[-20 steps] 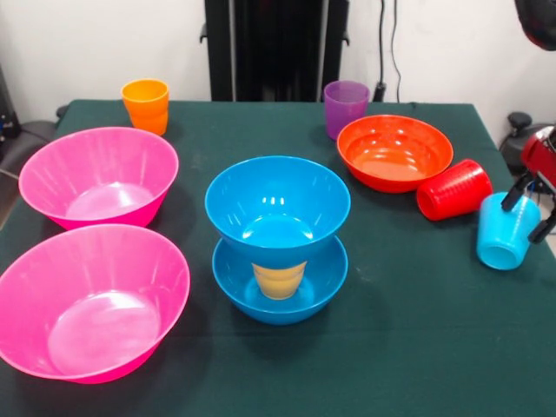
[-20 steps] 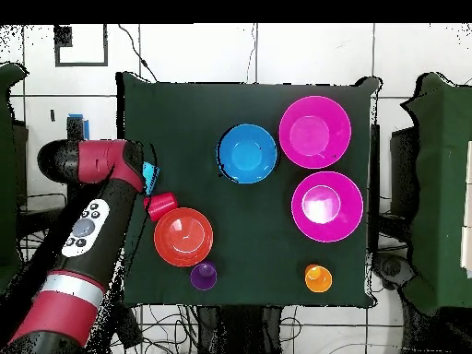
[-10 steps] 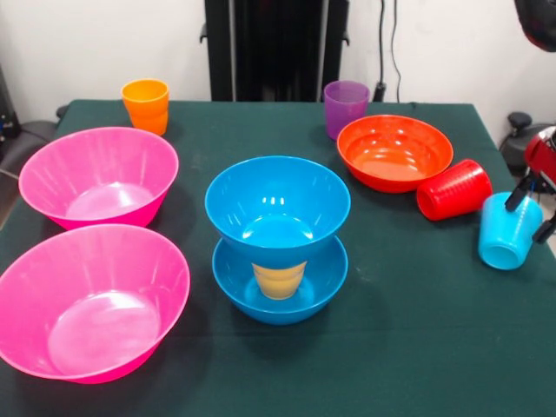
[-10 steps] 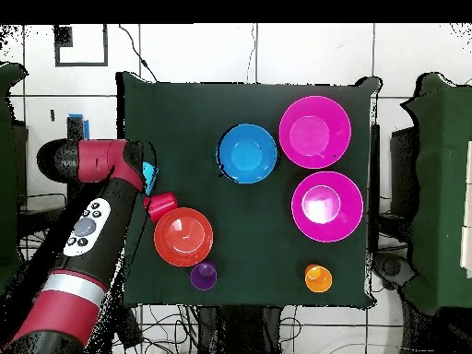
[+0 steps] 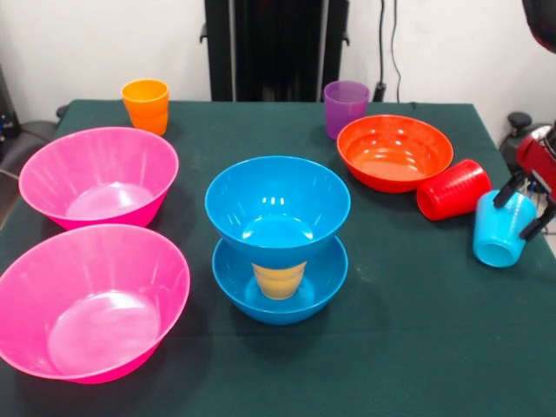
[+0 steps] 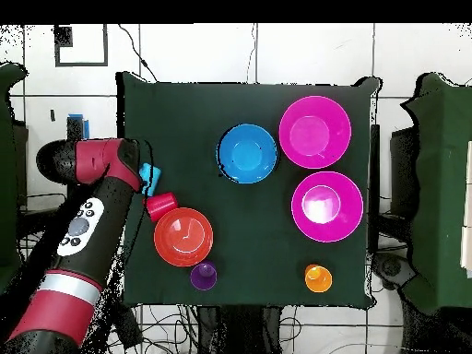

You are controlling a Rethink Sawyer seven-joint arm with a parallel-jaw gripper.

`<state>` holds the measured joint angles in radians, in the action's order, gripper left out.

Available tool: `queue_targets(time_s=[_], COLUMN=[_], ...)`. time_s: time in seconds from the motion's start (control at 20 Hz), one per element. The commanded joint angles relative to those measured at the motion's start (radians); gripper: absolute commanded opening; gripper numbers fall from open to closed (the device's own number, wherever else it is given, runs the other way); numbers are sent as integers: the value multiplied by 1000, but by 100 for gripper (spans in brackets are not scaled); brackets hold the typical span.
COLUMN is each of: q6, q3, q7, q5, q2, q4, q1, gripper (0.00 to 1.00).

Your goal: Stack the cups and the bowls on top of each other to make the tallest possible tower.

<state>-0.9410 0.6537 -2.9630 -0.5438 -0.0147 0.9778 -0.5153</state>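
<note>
Counter [image 5: 417,347]: covered in dark green cloth, carrying all the bowls and cups.
Arm [image 6: 88,217]: red and black, reaching over the counter's edge in the overhead view; only its end shows at the right edge of the front view.
Pink bowls: two, both upright and side by side on the left in the front view, the near pink bowl [image 5: 91,300] just in front of the far pink bowl [image 5: 98,176].
Tower [image 5: 278,239]: near the middle of the counter; an upper blue bowl [image 5: 278,206] sits on a yellow cup [image 5: 279,280], which stands mouth up inside a lower blue bowl [image 5: 280,291].
Orange-red bowl [image 5: 394,152]: upright, right of the tower and farther back.
Red cup [image 5: 453,188]: lying on its side, just beside the orange-red bowl's rim.
Light blue cup [image 5: 500,228]: tilted at the counter's right edge, mouth toward the camera; it seems to rest on the cloth, though that is hard to judge.
Hand [image 5: 523,204]: its dark fingers are open around the light blue cup's base end.
Purple cup [image 5: 346,109]: upright, behind the orange-red bowl.
Orange cup [image 5: 146,106]: upright at the far left corner, well apart from the rest.
</note>
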Motion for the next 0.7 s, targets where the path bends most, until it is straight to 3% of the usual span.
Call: queue_targets(time_s=[0.05,0.3,0.7], q6=[-163,-246,-296], q3=[-41,-26,-8], q7=[-119,-122,-138], q5=[77,73,63], q2=[74,43,42], q4=[-46,-57,-84], q1=[-25,-38,-48], gripper=[100,100,100])
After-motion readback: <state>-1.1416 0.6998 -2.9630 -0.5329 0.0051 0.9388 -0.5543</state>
